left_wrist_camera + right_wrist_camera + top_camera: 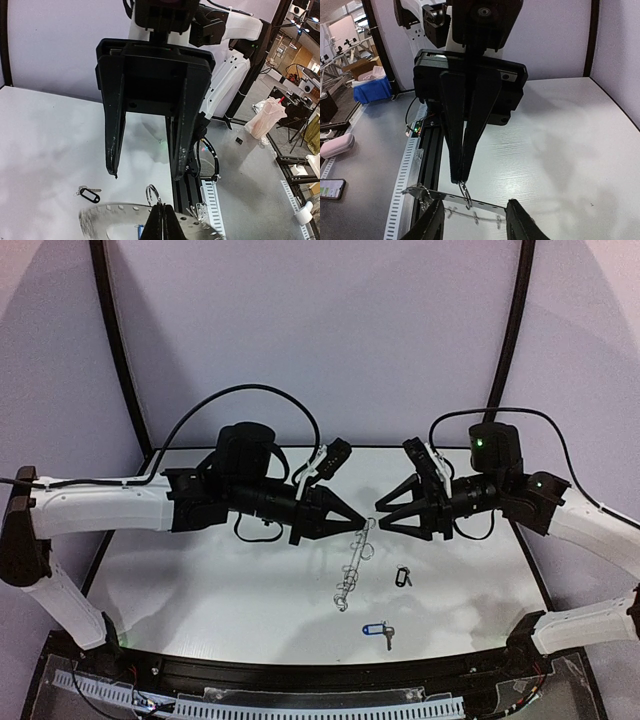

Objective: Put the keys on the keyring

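Your left gripper [361,521] is pressed together on a wire loop [465,192] of the keyring [353,568], which hangs edge-on, slanting toward the near edge. Your right gripper [381,515] is spread and empty. The black key [402,577] and blue-tagged key [377,630] lie on the table [200,580], right of the ring and nearer your right arm.

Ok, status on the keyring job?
Left tool shut on large flat silver wire-fringed keyring. Right tool open, empty, facing it. Loose on white table, not on ring: small blue-tagged key, small black-headed key. Nothing seen in the way.
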Controlling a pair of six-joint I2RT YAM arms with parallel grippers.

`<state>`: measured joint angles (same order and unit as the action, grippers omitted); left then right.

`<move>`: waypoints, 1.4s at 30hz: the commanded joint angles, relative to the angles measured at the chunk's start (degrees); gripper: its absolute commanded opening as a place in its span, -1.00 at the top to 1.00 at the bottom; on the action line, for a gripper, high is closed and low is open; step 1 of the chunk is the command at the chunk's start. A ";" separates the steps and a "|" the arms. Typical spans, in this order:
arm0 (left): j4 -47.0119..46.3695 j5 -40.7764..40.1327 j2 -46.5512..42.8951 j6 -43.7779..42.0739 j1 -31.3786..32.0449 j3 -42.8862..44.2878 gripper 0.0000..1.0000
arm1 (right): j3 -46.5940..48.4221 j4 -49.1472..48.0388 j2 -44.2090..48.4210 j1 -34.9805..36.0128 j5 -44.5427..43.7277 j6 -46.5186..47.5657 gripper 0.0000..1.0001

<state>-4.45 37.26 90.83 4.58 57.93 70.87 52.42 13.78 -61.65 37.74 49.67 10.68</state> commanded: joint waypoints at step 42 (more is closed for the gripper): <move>17.26 -18.06 -4.50 -2.89 1.49 3.27 -0.32 | 25.17 35.14 -11.61 10.73 -22.60 10.17 1.00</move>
<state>10.41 19.03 86.08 1.91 59.02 72.34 74.78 44.66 -72.29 47.16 29.43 19.11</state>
